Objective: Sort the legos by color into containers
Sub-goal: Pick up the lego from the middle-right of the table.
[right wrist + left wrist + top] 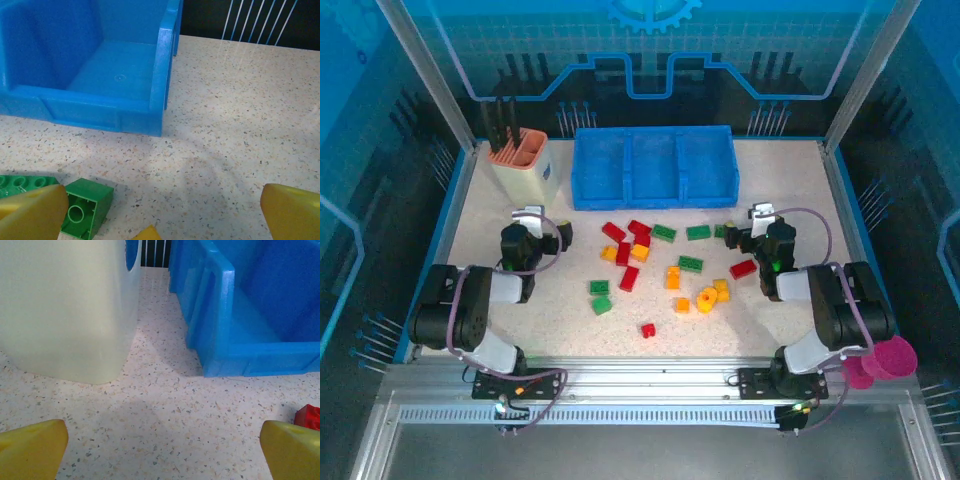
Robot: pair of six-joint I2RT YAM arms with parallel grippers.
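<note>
Judging from the top view, the right gripper (738, 240) is taken as the nearer one to the green bricks at centre right. The legos (690, 264) are scattered on the table below the blue tray (655, 203); sorting is judged not yet begun. In the right wrist view the fingers (30, 212) are spread wide and nothing is held. A small green brick (87, 207), tipped with its hollow underside to the camera, lies at lower left just beside the fingertip. A longer green brick (20, 182) is partly hidden, long axis across the frame. The left gripper (162, 455) is also spread and empty, facing the gap between beige holder (65, 305) and tray.
</note>
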